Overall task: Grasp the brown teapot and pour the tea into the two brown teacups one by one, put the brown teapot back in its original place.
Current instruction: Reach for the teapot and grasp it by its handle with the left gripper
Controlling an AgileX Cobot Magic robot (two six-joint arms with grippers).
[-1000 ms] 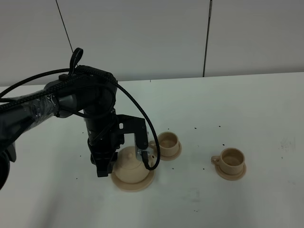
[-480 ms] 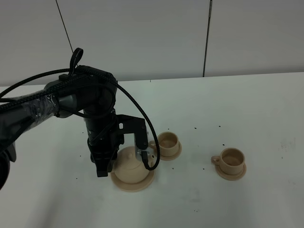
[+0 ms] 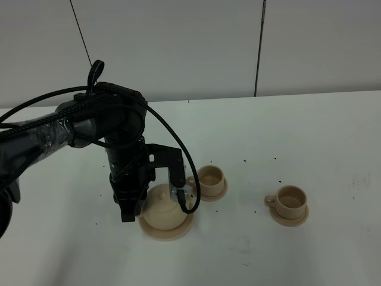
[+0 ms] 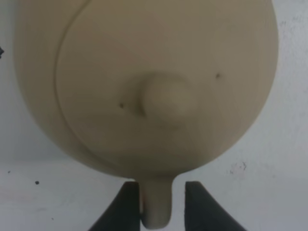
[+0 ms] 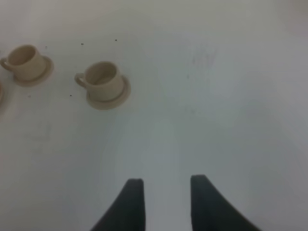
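Still, from the high view we find almost nothing changed since the earlier frames: the left arm hangs over the same spot and no vessel has shifted. The brown teapot [image 3: 164,205] sits on its wide saucer [image 3: 174,231] at the near left of the bench [image 3: 309,131]. One teacup [image 3: 209,177] stands on its small saucer just right of the pot, and the other teacup [image 3: 290,199] is well apart, further right. The left gripper [image 3: 132,213] is at the pot's left side. Its fingers [image 4: 126,207] flank the loop handle [image 4: 156,207]; one touches it, and a sliver of bench shows beside the other, so they are not yet clamped. The right gripper [image 5: 162,185] holds nothing, fingers spread over bare bench.
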